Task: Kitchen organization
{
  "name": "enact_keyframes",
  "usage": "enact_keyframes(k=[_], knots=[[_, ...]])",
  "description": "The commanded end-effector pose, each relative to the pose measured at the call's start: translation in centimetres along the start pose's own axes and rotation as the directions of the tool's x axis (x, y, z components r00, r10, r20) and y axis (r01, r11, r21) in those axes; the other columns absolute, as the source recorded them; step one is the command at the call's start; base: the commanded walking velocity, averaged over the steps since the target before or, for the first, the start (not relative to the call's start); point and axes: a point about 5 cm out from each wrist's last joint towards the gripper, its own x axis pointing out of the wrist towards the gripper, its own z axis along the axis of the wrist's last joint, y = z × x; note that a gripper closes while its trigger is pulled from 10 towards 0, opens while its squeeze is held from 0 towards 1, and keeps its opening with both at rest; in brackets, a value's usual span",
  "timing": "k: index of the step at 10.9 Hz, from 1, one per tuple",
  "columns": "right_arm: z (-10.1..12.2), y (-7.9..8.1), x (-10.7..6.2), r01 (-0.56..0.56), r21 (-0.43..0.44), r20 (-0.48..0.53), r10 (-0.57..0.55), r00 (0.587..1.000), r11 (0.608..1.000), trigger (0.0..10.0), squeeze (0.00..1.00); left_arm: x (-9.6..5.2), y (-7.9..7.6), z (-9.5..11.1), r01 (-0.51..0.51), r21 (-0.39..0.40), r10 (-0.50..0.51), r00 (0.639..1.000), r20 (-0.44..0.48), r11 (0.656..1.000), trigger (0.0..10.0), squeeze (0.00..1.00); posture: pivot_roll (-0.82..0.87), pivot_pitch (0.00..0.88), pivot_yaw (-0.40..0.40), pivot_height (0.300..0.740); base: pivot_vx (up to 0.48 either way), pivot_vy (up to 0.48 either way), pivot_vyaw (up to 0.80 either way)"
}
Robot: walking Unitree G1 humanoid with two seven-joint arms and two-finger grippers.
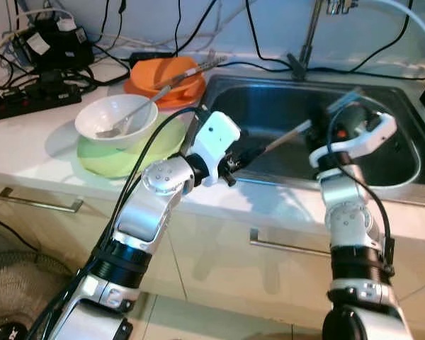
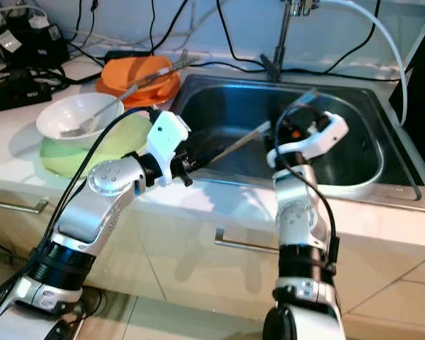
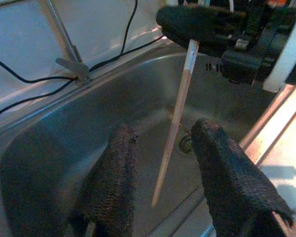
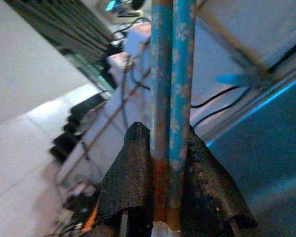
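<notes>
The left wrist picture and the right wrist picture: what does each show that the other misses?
Left wrist: the sink basin, its drain, the open left pincer, and the right pincer across from it. Right wrist: the chopsticks' blue end close up, clamped between black fingers. Both: the chopsticks and cables along the wall.

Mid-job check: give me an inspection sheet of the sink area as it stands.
Surface: pale countertop around a steel sink.
Job's things: chopsticks over the sink; white bowl with fork on green plate; orange dish.
Clutter: black box and tangled cables at the left.
Grippers: right gripper shut on chopsticks; left gripper open at their free end.
Cables: black cables, power strip.
Surroundings: faucet, cabinet handles.
</notes>
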Motion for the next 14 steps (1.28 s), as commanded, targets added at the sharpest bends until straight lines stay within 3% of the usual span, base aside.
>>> enact_keyframes(k=[1, 3, 4, 7, 9, 10, 12, 13, 14], knots=[[0.8, -0.1, 0.5, 0.032, -0.033, 0.037, -0.031, 0.999, 0.999, 0.0, 0.0, -0.2, 0.1, 0.2, -0.003, -0.002, 0.003, 1.0, 0.006, 1.0, 10.0, 1.0, 0.17, 0.054, 0.047, 0.74, 0.0, 0.0, 0.0], [1.4, -1.0, 1.5, 0.098, -0.077, 0.063, -0.093, 0.994, 0.992, 0.0, 0.0, -0.2, 0.0, 0.2, -0.019, 0.007, 0.019, 1.0, 0.012, 1.0, 10.0, 1.0, 0.17, 0.046, 0.045, 0.74, 0.0, 0.0, 0.0], [1.1, -1.1, 1.8, 0.104, -0.135, 0.041, -0.1, 0.994, 0.985, 10.0, 0.0, -0.1, -0.1, 0.0, -0.025, 0.014, 0.025, 1.0, 0.006, 1.0, 10.0, 0.0, 0.17, 0.045, 0.044, 0.74, 0.0, 0.0, 0.0], [0.0, -2.0, 2.9, 0.167, -0.282, -0.034, -0.184, 0.982, 0.945, 10.0, 0.0, -0.1, -1.3, -0.8, -0.006, -0.019, 0.006, 1.0, -0.008, 1.0, 10.0, 0.0, 0.17, 0.033, 0.039, 0.74, 0.0, 0.0, 0.0], [-0.8, -2.4, 3.2, 0.181, -0.326, -0.075, -0.217, 0.973, 0.928, 10.0, 0.0, 0.2, -3.1, -1.3, 0.027, -0.05, -0.027, 1.0, -0.014, 0.998, 10.0, 0.0, 0.18, 0.026, 0.03, 0.74, 0.0, 0.0, 0.0], [-1.1, -2.6, 3.2, 0.186, -0.331, -0.085, -0.226, 0.971, 0.925, 10.0, 1.0, 0.2, -3.6, -1.4, 0.036, -0.06, -0.037, 0.999, -0.015, 0.998, 10.0, 0.0, 0.18, 0.024, 0.026, 0.74, 0.0, 0.0, 0.0], [-1.7, -2.8, 2.9, 0.193, -0.343, -0.106, -0.242, 0.964, 0.919, 10.0, 1.0, 0.1, -4.0, -1.5, 0.042, -0.073, -0.044, 0.999, -0.019, 0.996, 10.0, 0.0, 0.19, 0.024, 0.024, 0.74, 0.0, 0.0, 0.0], [-2.0, -2.7, 2.9, 0.177, -0.344, -0.116, -0.229, 0.967, 0.922, 10.0, 0.0, 0.0, -4.0, -1.6, 0.039, -0.074, -0.041, 0.999, -0.024, 0.996, 10.0, 0.0, 0.19, 0.023, 0.024, 0.74, 0.0, 0.0, 0.0], [-2.3, -2.7, 2.9, 0.175, -0.341, -0.12, -0.227, 0.966, 0.924, 10.0, 0.0, 0.1, -4.2, -1.8, 0.04, -0.077, -0.042, 0.999, -0.03, 0.996, 10.0, 0.0, 0.18, 0.019, 0.022, 0.74, 0.0, 0.0, 0.0]])
